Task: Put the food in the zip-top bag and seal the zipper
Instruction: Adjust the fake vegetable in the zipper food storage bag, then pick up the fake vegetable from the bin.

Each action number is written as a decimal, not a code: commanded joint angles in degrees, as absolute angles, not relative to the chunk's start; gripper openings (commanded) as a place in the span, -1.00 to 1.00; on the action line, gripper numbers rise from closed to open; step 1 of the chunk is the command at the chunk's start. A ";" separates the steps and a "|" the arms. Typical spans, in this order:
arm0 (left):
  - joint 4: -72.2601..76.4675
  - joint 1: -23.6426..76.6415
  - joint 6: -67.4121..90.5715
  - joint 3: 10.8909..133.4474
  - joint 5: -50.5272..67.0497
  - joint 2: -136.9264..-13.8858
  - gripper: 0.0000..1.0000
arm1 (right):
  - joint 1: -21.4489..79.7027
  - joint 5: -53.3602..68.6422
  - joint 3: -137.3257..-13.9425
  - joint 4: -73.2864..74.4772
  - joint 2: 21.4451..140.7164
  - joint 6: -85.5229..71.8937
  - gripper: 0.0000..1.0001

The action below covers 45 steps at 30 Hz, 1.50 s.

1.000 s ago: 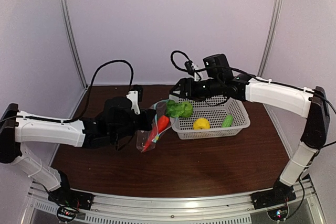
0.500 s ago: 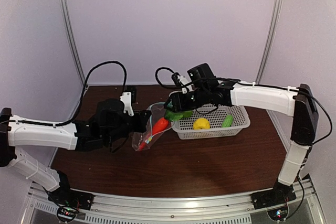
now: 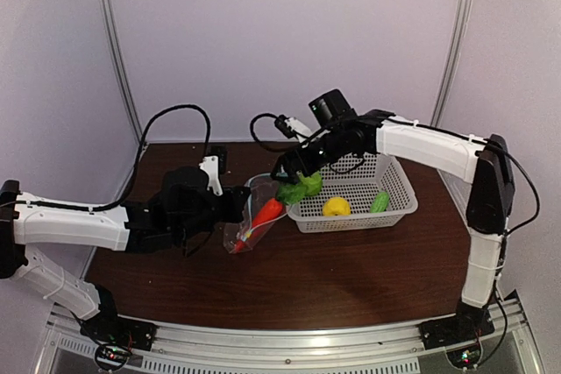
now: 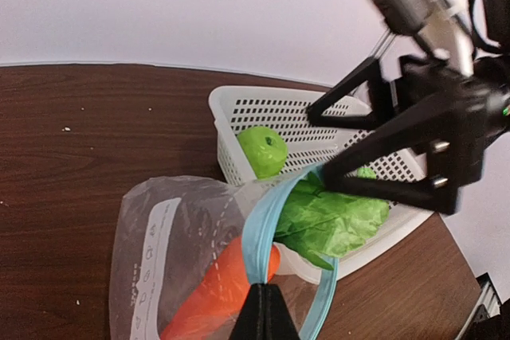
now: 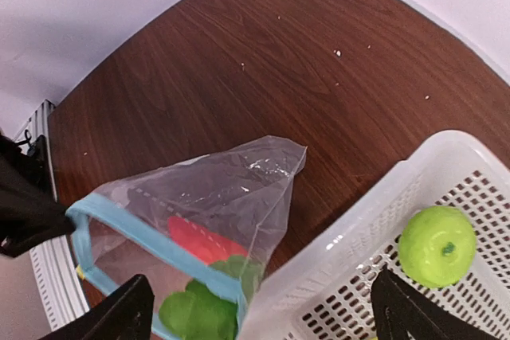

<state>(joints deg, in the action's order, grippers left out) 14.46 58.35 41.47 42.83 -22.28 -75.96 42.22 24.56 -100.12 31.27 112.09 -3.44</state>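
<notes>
The clear zip-top bag (image 3: 248,219) hangs off the table's left-centre, mouth toward the basket. My left gripper (image 3: 238,204) is shut on its teal-blue zipper strip (image 4: 256,236), pinched at the jaws (image 4: 267,296). The red carrot (image 4: 215,292) lies inside the bag, its leafy green top (image 4: 331,216) sticking out of the mouth. My right gripper (image 3: 283,172) is open just above the leafy top, its fingers (image 5: 131,312) spread wide and empty. The green apple (image 5: 437,246), yellow lemon (image 3: 336,207) and green oblong vegetable (image 3: 379,202) lie in the basket.
The white perforated basket (image 3: 399,208) stands right of the bag, its near rim (image 5: 358,228) touching the bag's mouth. My right arm reaches across above the basket. Brown table shows to the left and front of the bag.
My right gripper has opened wider at the bag's mouth. The carrot has stayed about as deep in the bag. My left arm has drawn slightly left, still holding the bag.
</notes>
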 commanded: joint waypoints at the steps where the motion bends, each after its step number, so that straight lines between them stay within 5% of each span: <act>1: 12.36 57.87 41.96 42.42 -24.62 -74.13 -1.00 | 33.25 38.03 -102.40 46.18 102.52 11.95 0.95; 6: 10.93 57.33 42.60 41.40 -23.82 -72.21 -1.00 | 22.18 37.37 -102.99 60.25 101.39 27.17 0.71; 8: 9.54 57.20 42.99 41.59 -23.32 -71.47 -1.00 | 18.59 30.09 -105.15 64.13 104.34 25.90 0.43; 13: 6.56 57.22 43.46 41.39 -24.20 -68.73 -1.00 | 13.63 21.51 -97.48 62.49 106.57 14.10 0.30; 37: 3.17 57.17 46.16 40.76 -26.39 -64.80 -1.00 | 16.82 16.22 -91.83 55.34 119.38 -3.23 0.35; 42: 3.56 57.21 45.96 41.44 -26.13 -65.62 -1.00 | 17.75 15.84 -93.36 54.62 120.03 -2.32 -0.20; 45: 3.60 57.17 45.73 41.81 -25.63 -66.12 -1.00 | 17.75 15.41 -94.09 54.54 119.64 -1.87 -0.33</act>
